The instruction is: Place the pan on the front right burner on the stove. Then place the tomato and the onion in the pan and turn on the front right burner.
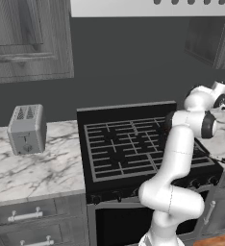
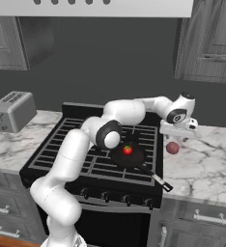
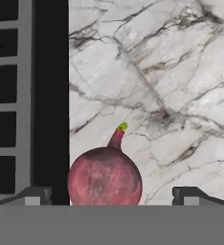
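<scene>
Two fingertips wide apart, gripper (image 3: 109, 196) above onion (image 3: 105, 177); right base: tomato (image 2: 127, 150) in pan (image 2: 129, 157).

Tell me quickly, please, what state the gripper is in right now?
Gripper: open and holding nothing, its fingertips wide apart on either side of the onion lying on the counter.

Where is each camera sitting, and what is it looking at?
Left base view: behind the arm's left, facing the stove; arm rises lower right.
Right base view: behind its right, facing stove, pan, tomato, onion; arm lower left, hand.
Hand view: looks down at onion on counter, open fingertips.
Shared: stove, onion.
</scene>
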### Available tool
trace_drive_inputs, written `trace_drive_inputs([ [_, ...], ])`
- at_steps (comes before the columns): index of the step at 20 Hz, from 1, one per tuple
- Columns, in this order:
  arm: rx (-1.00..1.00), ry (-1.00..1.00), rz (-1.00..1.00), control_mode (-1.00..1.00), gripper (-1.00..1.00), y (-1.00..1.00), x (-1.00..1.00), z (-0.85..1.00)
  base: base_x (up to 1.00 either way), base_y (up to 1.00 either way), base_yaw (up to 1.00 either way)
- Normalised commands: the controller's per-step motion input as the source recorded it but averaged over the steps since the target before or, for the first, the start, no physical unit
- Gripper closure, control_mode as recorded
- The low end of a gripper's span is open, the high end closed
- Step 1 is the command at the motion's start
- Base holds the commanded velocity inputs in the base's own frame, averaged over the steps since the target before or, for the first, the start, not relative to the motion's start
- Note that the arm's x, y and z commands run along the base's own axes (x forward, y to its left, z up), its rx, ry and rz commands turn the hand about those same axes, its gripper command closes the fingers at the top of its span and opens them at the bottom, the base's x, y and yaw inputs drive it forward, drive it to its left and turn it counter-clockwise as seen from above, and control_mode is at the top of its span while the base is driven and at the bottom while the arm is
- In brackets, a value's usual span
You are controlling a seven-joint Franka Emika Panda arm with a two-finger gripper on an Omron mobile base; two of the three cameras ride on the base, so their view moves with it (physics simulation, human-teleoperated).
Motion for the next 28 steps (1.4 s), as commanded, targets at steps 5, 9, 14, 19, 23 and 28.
trace_drive_inputs([
  [5, 0.00, 0.00, 0.00, -1.00, -1.00, 0.11, -0.06, -0.09, 0.00, 0.00, 0.00],
  [9, 0.00, 0.00, 0.00, -1.00, -1.00, 0.14, -0.05, 0.00, 0.00, 0.00, 0.00],
  [14, 0.00, 0.00, 0.00, -1.00, -1.00, 0.06, -0.11, 0.00, 0.00, 0.00, 0.00],
  [19, 0.00, 0.00, 0.00, -1.00, -1.00, 0.00, -0.11, 0.00, 0.00, 0.00, 0.00],
  [23, 0.00, 0.00, 0.00, -1.00, -1.00, 0.00, 0.00, -0.10, 0.00, 0.00, 0.00],
  [28, 0.00, 0.00, 0.00, -1.00, -1.00, 0.00, 0.01, -0.19, 0.00, 0.00, 0.00],
])
